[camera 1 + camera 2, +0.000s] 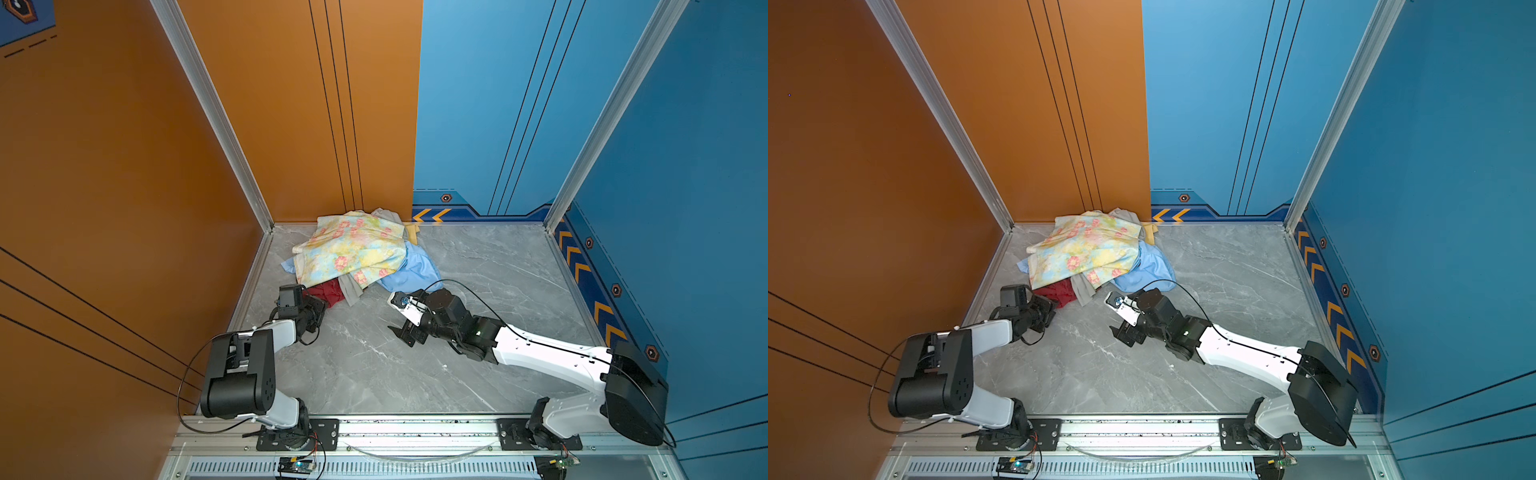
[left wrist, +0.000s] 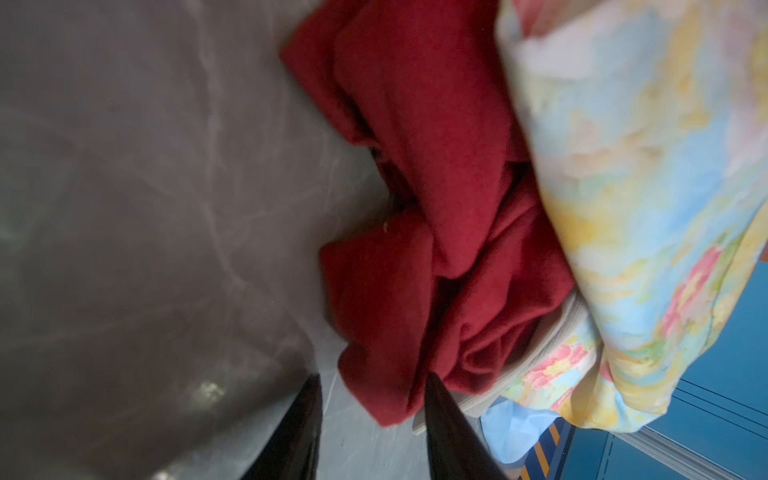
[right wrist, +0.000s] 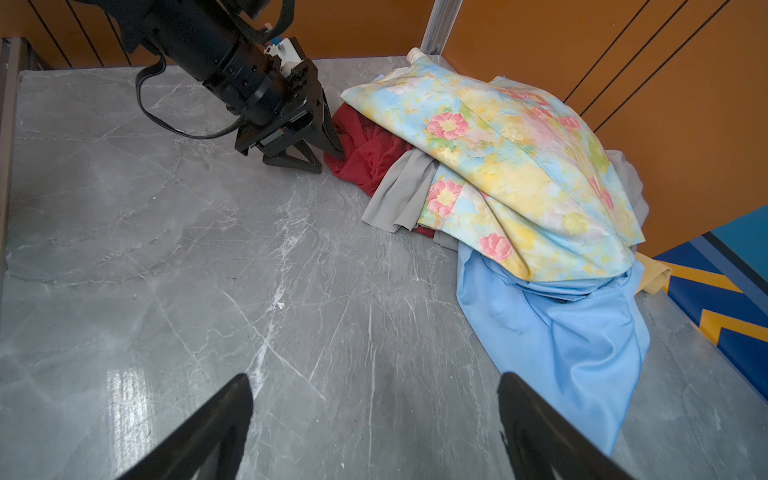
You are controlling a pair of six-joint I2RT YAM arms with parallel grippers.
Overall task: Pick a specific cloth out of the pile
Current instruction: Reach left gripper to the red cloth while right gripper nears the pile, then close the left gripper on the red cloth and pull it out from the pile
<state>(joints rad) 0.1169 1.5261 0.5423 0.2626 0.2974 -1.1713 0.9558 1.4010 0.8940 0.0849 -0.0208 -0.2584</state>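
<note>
Heap of mixed fabrics at the back of a grey marble-patterned bench, with a plain dark red soft cloth poking out from under a yellow floral sheet at its near left edge. Left claw sits low, its black jaws partly apart astride that free red fold and not yet pinching, probably because this is the only exposed part. Right claw hangs wide open and empty over bare bench, clear of the pull.

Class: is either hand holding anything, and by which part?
Nothing is clamped yet. The left hand straddles an edge fold of the dark red cloth, jaws apart; the right hand is open and empty.
</note>
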